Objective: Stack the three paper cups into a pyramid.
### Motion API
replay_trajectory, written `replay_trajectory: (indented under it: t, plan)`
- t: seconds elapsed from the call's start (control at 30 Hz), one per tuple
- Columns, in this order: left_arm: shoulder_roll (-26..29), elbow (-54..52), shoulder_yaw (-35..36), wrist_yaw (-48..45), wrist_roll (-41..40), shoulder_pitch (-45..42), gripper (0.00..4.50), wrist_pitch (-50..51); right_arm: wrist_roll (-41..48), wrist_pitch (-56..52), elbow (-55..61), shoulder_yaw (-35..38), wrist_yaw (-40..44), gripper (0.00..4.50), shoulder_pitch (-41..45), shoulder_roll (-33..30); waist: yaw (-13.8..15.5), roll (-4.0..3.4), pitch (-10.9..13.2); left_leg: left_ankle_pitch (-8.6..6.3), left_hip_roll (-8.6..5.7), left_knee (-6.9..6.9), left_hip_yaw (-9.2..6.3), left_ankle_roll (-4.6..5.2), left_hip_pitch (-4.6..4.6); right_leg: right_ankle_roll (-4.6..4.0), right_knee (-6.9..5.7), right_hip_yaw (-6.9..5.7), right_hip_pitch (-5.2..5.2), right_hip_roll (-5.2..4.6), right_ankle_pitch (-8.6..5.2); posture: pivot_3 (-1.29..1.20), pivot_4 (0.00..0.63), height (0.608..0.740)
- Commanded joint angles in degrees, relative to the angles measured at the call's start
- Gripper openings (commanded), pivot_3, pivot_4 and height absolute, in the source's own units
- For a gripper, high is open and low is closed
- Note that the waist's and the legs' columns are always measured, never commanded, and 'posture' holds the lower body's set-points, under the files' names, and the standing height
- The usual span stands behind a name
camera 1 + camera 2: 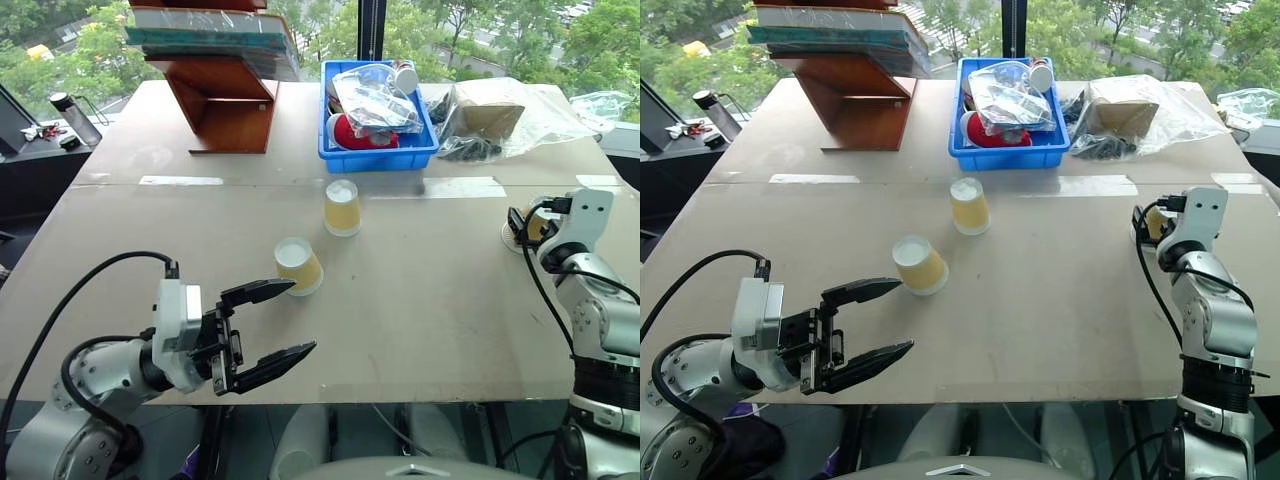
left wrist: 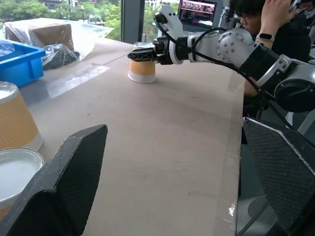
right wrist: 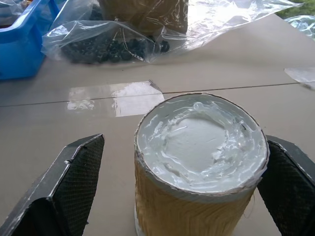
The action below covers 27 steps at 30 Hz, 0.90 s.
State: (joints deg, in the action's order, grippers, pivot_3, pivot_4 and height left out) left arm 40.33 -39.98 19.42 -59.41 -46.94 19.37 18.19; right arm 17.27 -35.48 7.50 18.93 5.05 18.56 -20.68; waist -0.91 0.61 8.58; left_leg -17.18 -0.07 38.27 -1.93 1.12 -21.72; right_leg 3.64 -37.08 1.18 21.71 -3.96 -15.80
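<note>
Three paper cups stand upside down on the tan table (image 1: 420, 300). One cup (image 1: 342, 208) is in the middle, and a second cup (image 1: 298, 266) stands nearer and slightly left of it. The third cup (image 3: 202, 162) is at the right edge, between the fingers of my right gripper (image 3: 184, 141), which is open with a gap only on the left side of the cup. The left wrist view also shows this cup (image 2: 141, 69) flanked by those fingers. My left gripper (image 1: 305, 316) is open and empty over the table's front edge, just short of the second cup.
A blue bin (image 1: 378, 155) holding a plastic-wrapped container sits behind the middle cup. A wooden stand (image 1: 225, 105) carrying books is at the back left, and a clear bag with a box (image 1: 500, 115) is at the back right. A person (image 2: 268, 19) sits beyond the table's right side.
</note>
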Motion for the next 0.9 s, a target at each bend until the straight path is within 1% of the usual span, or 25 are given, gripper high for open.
replay_trajectory:
  t: [0.03,0.1,0.17,0.2,0.23,0.3,0.4,0.47,0.53,0.6,0.67,0.73,0.8,0.83,0.9]
  plan:
    - [-0.1,-2.0,1.2,0.4,-0.6,0.4,4.5,-1.2,-0.6,2.2,0.7,0.4,-0.1,4.21,0.9,-0.3,0.0,0.0,0.0,0.0,0.0,0.0,0.0,0.0,0.0,0.0,0.0,0.0,0.0,0.0,0.0,0.0,0.15,0.74]
    - [-0.2,-2.0,1.3,0.5,-0.7,0.5,4.5,-1.1,-0.8,2.4,0.5,0.5,-0.1,3.63,1.0,-0.3,0.0,0.0,0.0,0.0,0.0,0.0,0.01,0.0,0.0,0.0,0.0,0.01,0.0,0.0,0.0,0.0,0.15,0.74]
    - [-0.1,-2.0,1.4,0.6,-0.8,0.6,4.5,-1.1,-1.1,2.7,0.5,0.6,-0.2,2.62,1.0,-0.5,0.0,-0.01,0.0,0.0,0.0,0.0,0.0,0.0,0.0,0.0,0.0,0.0,0.0,0.0,0.0,0.0,0.15,0.74]
    - [-0.1,-2.0,1.4,0.6,-0.8,0.7,4.5,-1.1,-1.2,2.7,0.5,0.5,-0.1,2.24,1.0,-0.6,0.0,-0.01,0.0,0.0,0.0,0.0,0.0,0.0,0.0,0.0,0.0,0.01,0.0,0.0,0.0,0.0,0.15,0.74]
    - [0.0,-2.0,1.5,0.6,-0.9,0.7,4.5,-1.1,-1.4,2.7,0.6,0.4,0.0,2.17,1.0,-0.7,0.0,-0.01,0.0,0.0,0.0,0.0,0.0,0.0,0.0,0.0,0.0,0.0,0.0,0.0,0.0,0.0,0.15,0.74]
    - [0.0,-2.0,1.5,0.6,-0.9,0.7,4.5,-1.0,-1.5,2.6,0.9,0.2,0.3,2.17,0.8,-0.9,0.0,-0.01,0.0,0.0,0.0,0.0,0.0,-0.01,0.0,0.0,0.0,0.0,0.0,0.0,0.0,0.0,0.15,0.74]
    - [0.0,-1.7,1.5,0.6,-0.8,0.8,4.5,-1.0,-1.1,2.4,2.7,-1.0,3.1,2.17,0.2,-2.1,0.0,-0.01,0.0,0.0,0.0,0.0,0.01,0.0,0.0,0.0,0.0,0.01,0.0,0.0,0.0,0.0,0.15,0.74]
    - [0.1,-1.6,1.5,0.6,-0.8,1.0,4.5,-0.9,2.0,1.3,6.0,-2.5,8.4,2.17,-0.7,-3.4,0.0,-0.04,0.0,0.0,0.0,0.0,0.0,0.01,-0.01,0.0,0.0,0.0,0.01,0.0,0.0,0.0,0.15,0.74]
    - [0.1,-1.4,1.6,0.5,-0.8,1.4,4.5,-0.8,8.1,-1.9,11.7,-4.4,15.5,2.17,-1.8,-5.2,0.0,-0.07,0.0,-0.06,0.02,-0.01,-0.01,0.1,-0.01,0.0,0.02,0.0,0.01,0.0,0.0,0.0,0.15,0.74]
    - [0.1,-1.1,1.5,0.3,-0.5,1.7,4.5,-0.9,12.2,-3.4,18.8,-8.5,23.9,2.17,-4.3,-9.1,0.0,-0.13,0.1,-0.07,0.05,-0.02,-0.01,0.12,-0.01,0.0,0.03,0.0,0.01,0.0,0.0,0.0,0.15,0.74]
    - [0.3,-1.1,1.4,0.0,-0.3,1.9,4.5,-1.0,15.6,-5.5,23.6,-11.3,27.7,2.17,-5.5,-11.4,-0.1,-0.11,0.1,-0.09,0.09,-0.03,-0.04,0.15,-0.02,0.0,0.08,-0.03,0.0,0.01,0.0,0.0,0.15,0.74]
    - [0.3,-1.1,1.4,0.0,-0.2,2.0,4.5,-0.9,16.5,-6.1,25.4,-12.6,28.8,2.17,-6.0,-12.6,0.0,-0.08,0.1,-0.1,0.13,-0.03,-0.07,0.17,-0.02,0.0,0.08,-0.08,-0.01,0.04,0.0,0.0,0.15,0.74]
    - [0.4,-1.4,1.5,0.3,-0.3,2.0,4.5,-0.8,15.2,-6.2,26.2,-15.0,28.6,2.17,-5.9,-13.1,0.2,-0.06,0.1,-0.1,0.11,0.0,-0.07,0.17,-0.02,0.0,0.08,-0.07,-0.03,0.03,0.0,0.0,0.15,0.74]
    - [0.4,-1.6,1.5,0.5,-0.4,2.0,4.5,-0.7,15.0,-6.7,26.2,-15.8,27.5,2.17,-5.5,-12.6,0.2,-0.04,0.1,-0.1,0.1,0.02,-0.07,0.17,-0.02,0.0,0.08,-0.09,-0.03,0.02,0.0,0.0,0.15,0.74]
    - [0.5,-2.3,1.8,1.0,-0.5,2.3,4.5,-0.5,12.5,-7.3,26.0,-17.1,22.9,2.17,-4.9,-10.5,0.2,-0.02,0.1,-0.09,0.07,0.03,-0.07,0.16,-0.03,0.0,0.08,-0.08,-0.03,0.0,0.0,0.0,0.15,0.74]
